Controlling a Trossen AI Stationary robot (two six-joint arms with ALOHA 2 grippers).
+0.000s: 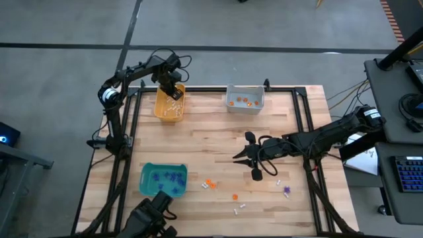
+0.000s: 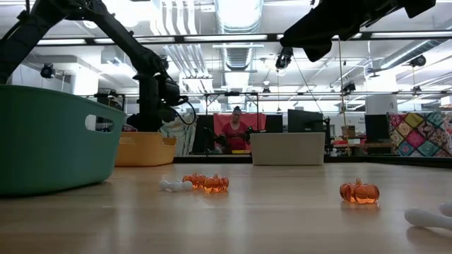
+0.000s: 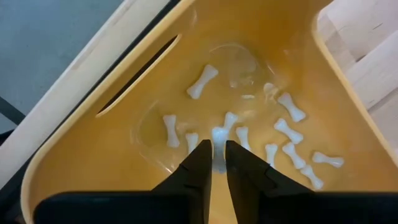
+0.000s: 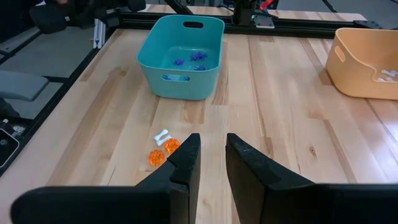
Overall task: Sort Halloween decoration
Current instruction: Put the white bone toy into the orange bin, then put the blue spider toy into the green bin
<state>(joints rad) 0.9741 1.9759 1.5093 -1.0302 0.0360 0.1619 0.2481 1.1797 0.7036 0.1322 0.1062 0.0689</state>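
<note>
Three bins sit on the wooden table (image 1: 218, 142): an orange-yellow bin (image 1: 169, 104) at the far left edge, a grey bin (image 1: 245, 99) just beside it along the same edge, and a teal bin (image 1: 163, 180) toward the near side. The left gripper (image 3: 216, 155) hangs over the orange-yellow bin, and its wrist view shows the white bones (image 3: 283, 134) scattered on that bin's floor, with a white piece (image 3: 219, 140) between the slightly parted fingertips; whether it is pinched or loose I cannot tell. The right gripper (image 4: 211, 146) hovers mid-table, well apart from the orange-yellow bin, fingers spread a little around nothing. Its wrist view shows purple spiky pieces (image 4: 194, 58) in the teal bin and two orange pumpkins (image 4: 163, 152) touching a small bone (image 4: 161, 135). From above, orange bits (image 1: 246, 102) lie in the grey bin; three pumpkins show in the low view. The low view cuts off a white piece (image 2: 427, 217) at its right edge and hides every bin's contents.
</note>
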